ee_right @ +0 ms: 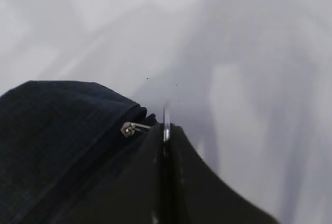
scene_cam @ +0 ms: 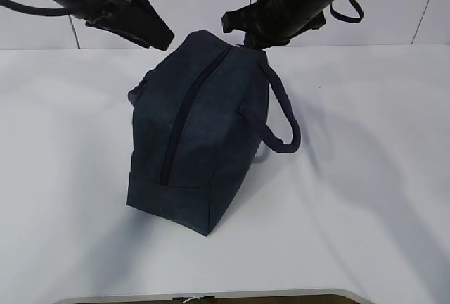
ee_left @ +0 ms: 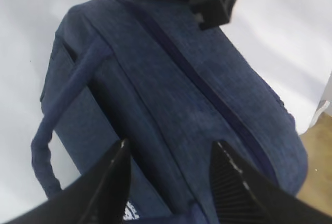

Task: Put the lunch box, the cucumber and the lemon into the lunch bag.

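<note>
White cloth covers the table (scene_cam: 365, 198), smooth with soft folds, and the lunch bag (scene_cam: 200, 135) stands near its middle, closer to the far edge than the near one. The bag is a dark navy woven fabric, boxy with a rounded top, its long axis running from the near edge of the table toward the far edge; a padded loop handle (scene_cam: 285, 124) hangs off its right side. Along the top ridge the zipper (scene_cam: 184, 110) appears closed for its full length. At the far end of that ridge the right gripper (ee_right: 166, 130) is pinched tight on the silver ring pull (ee_right: 166, 123), with the small metal slider (ee_right: 129, 128) just beside its tips. So the zip line stretches away from those fingers toward the near edge, and the right arm is the one placed to draw it along. The left gripper (ee_left: 168, 154) hovers over the bag's flank near the far left, its ribbed black fingers (ee_left: 228, 175) spread apart and holding nothing. Lunch box, cucumber and lemon show in no view; whether they are already inside cannot be told.
</note>
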